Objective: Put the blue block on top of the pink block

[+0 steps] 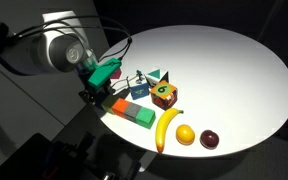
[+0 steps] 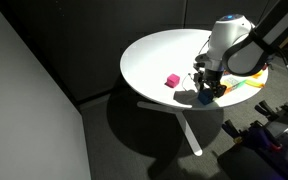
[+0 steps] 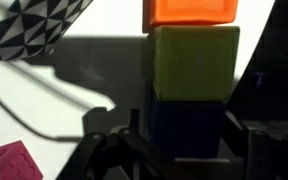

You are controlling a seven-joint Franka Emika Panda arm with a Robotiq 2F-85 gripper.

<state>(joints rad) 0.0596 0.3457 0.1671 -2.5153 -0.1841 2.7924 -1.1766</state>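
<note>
– As the wrist view looks down past the Robotiq gripper [image 3: 182,135], what lies between its jaws?
– The small plain dark-blue cube [image 3: 189,118]. One jaw stands at its left face, the other at its right. The area is in deep shadow, but the pads do not press the cube; they stand just off it.
– Position of the cube?
– On the round white table [image 1: 234,60], at the near end of a straight row. Its far face appears to touch an olive-green square block [image 3: 194,62]. Beyond that, touching in turn, lies an orange block [image 3: 192,11] cut by the frame's upper edge.
– And the small magenta-pink block [image 2: 171,80]?
– Resting on the table, apart from the row. The wrist view shows only its corner at lower left. In an exterior view it stands alone, near the gripper but clear of it.
– Other items recorded?
– A block with a black-and-white triangle pattern [image 3: 34,25], upper left in the wrist view. In an exterior view, a red-orange numbered cube [image 1: 165,93], a yellow banana [image 1: 169,128], a round yellow fruit [image 1: 186,134] and a dark red round fruit [image 1: 210,139] are grouped near the table's edge.
</note>
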